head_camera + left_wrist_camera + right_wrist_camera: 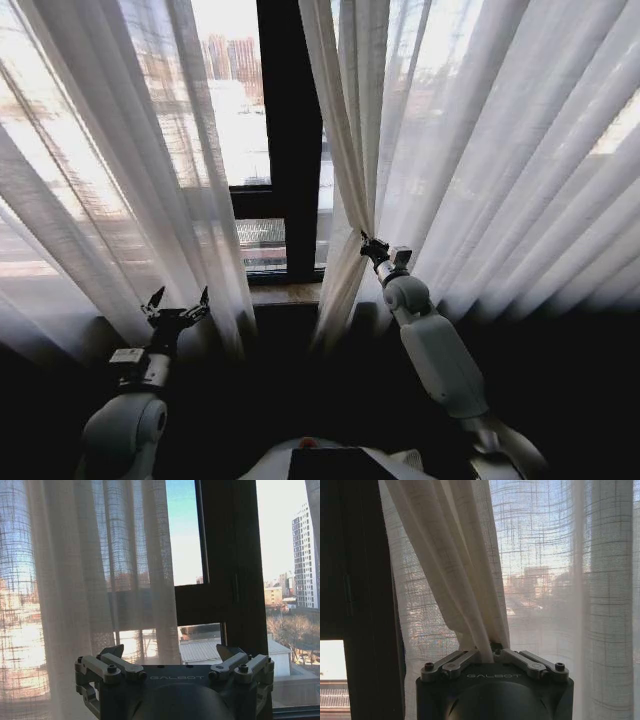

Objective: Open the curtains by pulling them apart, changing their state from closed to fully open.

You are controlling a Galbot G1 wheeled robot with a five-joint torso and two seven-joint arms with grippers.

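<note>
Curtains: two tall sheer cream panels hang in front of me. The left curtain panel and the right curtain panel are parted at the middle, with a gap between them.
Window frame: the dark window frame stands bare in that gap, its upright bar and a crossbar lower down, with daylight and city buildings behind the glass. A wooden sill runs along its foot.
Right panel's inner edge: it is gathered into a tight bunch that narrows down to my right gripper, and the fabric flares out again below that point.
Right gripper: my right gripper is raised at the inner edge of the right panel, clenched on a pinch of its pleats; in the right wrist view the fabric runs down into the closed jaws.
Left gripper: my left gripper sits low, just in front of the left panel's lower inner edge, fingers spread wide and gripping nothing; the left wrist view shows both fingertips apart, with the panel beyond them.
</note>
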